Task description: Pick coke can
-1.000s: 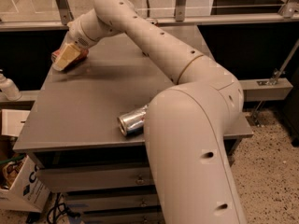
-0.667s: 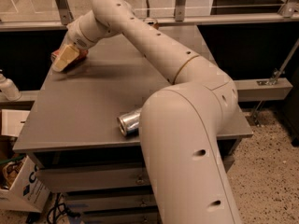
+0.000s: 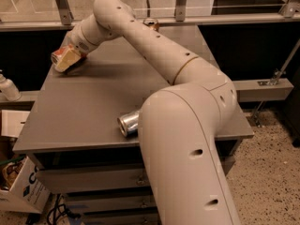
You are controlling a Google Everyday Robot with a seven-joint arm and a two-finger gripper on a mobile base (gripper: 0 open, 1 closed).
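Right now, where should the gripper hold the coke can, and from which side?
Grip the coke can across its round body, midway between its ends, approaching from the table centre: the gripper sits beside it at the far-left corner, with the edge just beyond. Its pose is partly hidden.

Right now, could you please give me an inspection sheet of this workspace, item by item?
Surface: flat grey table top, drawers below.
Job's things: red-orange coke can at the far left corner, right beside the tool.
Clutter: silver can lying on its side near the front edge, partly hidden by the cream robot arm; brown-gold can at the far edge.
Grippers: tan tool at the far left corner, low over the table.
Cables: dark cables on the floor under the table.
Surroundings: white bottle and cardboard box at left.
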